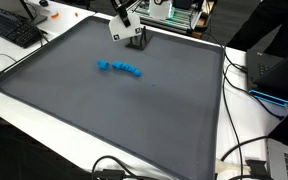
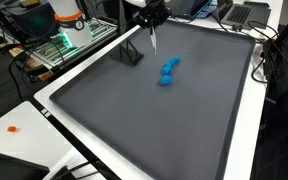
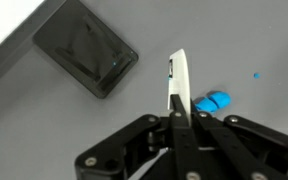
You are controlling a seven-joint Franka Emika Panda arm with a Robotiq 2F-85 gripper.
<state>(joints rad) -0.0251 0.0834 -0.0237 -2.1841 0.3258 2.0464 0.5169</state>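
My gripper (image 3: pixel 177 106) is shut on a thin, broad white plate that sticks out past the fingertips. In both exterior views the gripper (image 1: pixel 124 18) (image 2: pixel 149 14) hangs above the far part of a dark grey mat (image 1: pixel 134 120) (image 2: pixel 154 120), with the plate (image 2: pixel 153 40) pointing down. A black stand (image 3: pixel 86 55) (image 1: pixel 137 40) (image 2: pixel 131 55) lies on the mat just below and beside the gripper. A row of small blue pieces (image 1: pixel 119 68) (image 2: pixel 168 70) (image 3: pixel 212 101) lies on the mat a short way from the plate's tip.
The mat lies on a white table (image 1: pixel 44 125). A keyboard (image 1: pixel 14 30) lies beyond one edge of the mat, and a laptop (image 1: pixel 274 70) and cables (image 1: pixel 239 150) lie along another. A rack with green lights (image 2: pixel 64 40) stands off the table. A small orange bit (image 2: pixel 12 128) lies on the white table.
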